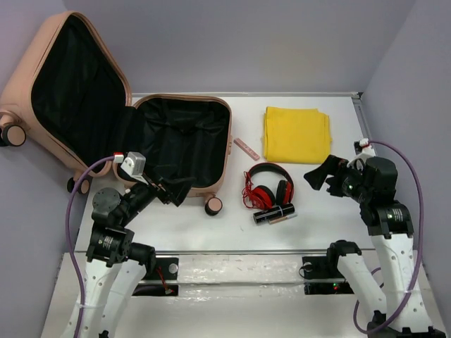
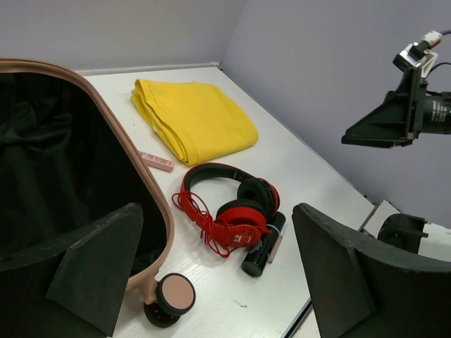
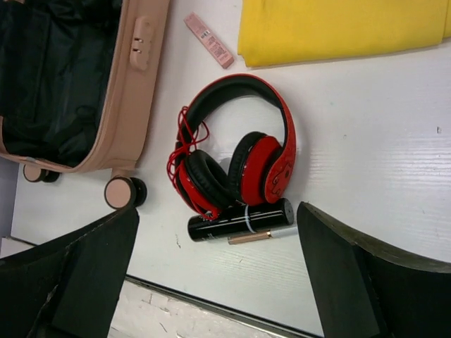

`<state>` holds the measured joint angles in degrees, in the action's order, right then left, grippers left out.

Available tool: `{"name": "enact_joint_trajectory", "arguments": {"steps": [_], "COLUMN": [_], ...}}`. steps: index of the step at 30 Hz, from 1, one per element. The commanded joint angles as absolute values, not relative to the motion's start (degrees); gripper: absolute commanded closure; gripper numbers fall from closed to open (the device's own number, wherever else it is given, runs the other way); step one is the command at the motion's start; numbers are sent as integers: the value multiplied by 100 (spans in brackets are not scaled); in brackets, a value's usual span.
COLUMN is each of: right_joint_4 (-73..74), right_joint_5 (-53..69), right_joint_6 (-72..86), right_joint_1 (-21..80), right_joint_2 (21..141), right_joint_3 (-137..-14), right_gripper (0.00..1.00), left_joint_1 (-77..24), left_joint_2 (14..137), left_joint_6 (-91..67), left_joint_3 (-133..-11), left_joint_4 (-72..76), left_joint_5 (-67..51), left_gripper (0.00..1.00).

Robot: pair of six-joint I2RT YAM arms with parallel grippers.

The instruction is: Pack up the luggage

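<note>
The luggage [image 1: 228, 151] lies open on the left of the surface [image 1: 331, 211], its lid raised at far left. Nothing shows in its black-lined base. The left gripper [image 1: 175, 191], at the base's near rim, and the right gripper [image 1: 323, 172] both stand with jaws apart, empty. The right one is near the headphones [image 3: 264, 169], likely the first pick. Best to take the band at its far arc, clear of the loose cord [image 3: 184, 144] and the tube [image 3: 239, 220] just beside the cups, then lift well over the rim before releasing.

The salmon-pink hard-shell luggage [image 1: 218, 151] lies open at the table's left, black lining showing, lid raised.
</note>
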<state>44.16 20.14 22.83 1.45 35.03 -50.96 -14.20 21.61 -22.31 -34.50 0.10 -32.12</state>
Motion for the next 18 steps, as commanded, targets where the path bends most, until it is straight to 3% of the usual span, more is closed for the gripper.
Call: {"name": "enact_joint_trajectory", "arguments": {"steps": [1,8,13,18], "right_joint_4": [3886,3226,2927,2391], "right_joint_5": [2004,1521,371,28], "right_joint_6": [2285,2399,2636,2908], "right_joint_1": [97,352,1519,1880], "right_joint_2": [3945,4605,5246,5905], "right_joint_3": [-4834,-4474,-4438,-4290], "right_gripper": [0,0,0,0], "left_joint_1": [-1450,-1450,-1450,-1450], "left_joint_2": [2101,2171,2180,2180], "left_joint_6": [-2171,-2224,-2250,-2250], "left_joint_3": [-3419,-3340,-3322,-3305], "left_joint_4": [70,114,141,149], "left_joint_5": [-3323,-3357,-3375,-3366], "left_gripper": [1,1,1,1]}}
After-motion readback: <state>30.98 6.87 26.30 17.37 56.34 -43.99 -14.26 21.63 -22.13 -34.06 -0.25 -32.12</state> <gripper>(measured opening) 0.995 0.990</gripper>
